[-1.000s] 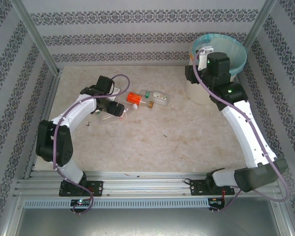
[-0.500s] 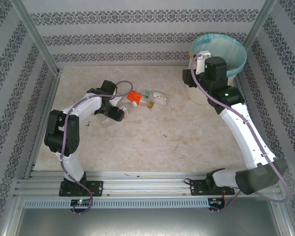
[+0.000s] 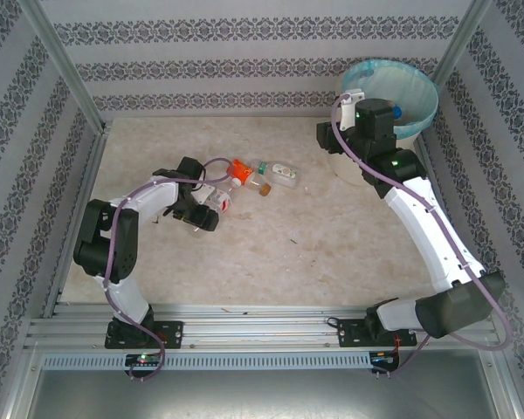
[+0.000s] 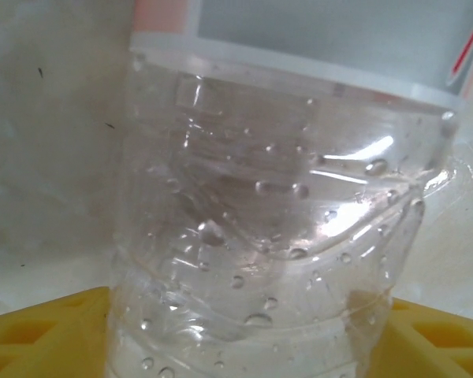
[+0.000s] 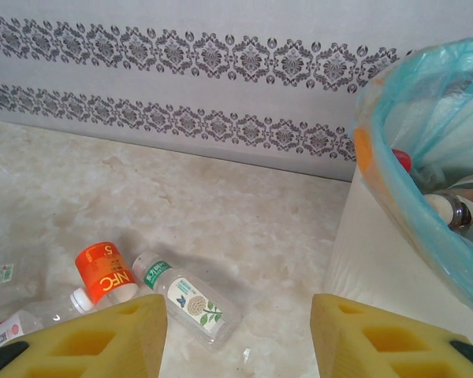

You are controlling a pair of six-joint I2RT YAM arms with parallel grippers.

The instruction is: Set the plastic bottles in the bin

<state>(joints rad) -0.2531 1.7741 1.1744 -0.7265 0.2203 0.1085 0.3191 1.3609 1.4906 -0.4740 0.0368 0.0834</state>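
Observation:
My left gripper [image 3: 208,206] sits low on the table at centre left, its yellow fingers [image 4: 47,335] pressed on either side of a clear plastic bottle [image 4: 276,236] dotted with droplets. That bottle [image 3: 223,199] lies with its white cap toward an orange bottle [image 3: 241,170]. A clear bottle with a green band and flower label [image 5: 185,299] lies beside the orange one [image 5: 104,272]. The cream bin [image 3: 349,161] with its teal bag [image 5: 394,157] stands at the back right and holds several bottles. My right gripper [image 5: 238,339] hovers open just left of the bin, nothing between its fingers.
Patterned walls with metal posts close in the table on the left, back and right. Another clear bottle lies in the same cluster. The marble tabletop [image 3: 314,236] is bare between the cluster and the arm bases.
My left gripper has dropped toward the near side onto the clear bottle and its jaws have narrowed around it. The right gripper has drifted left, away from the bin's rim.

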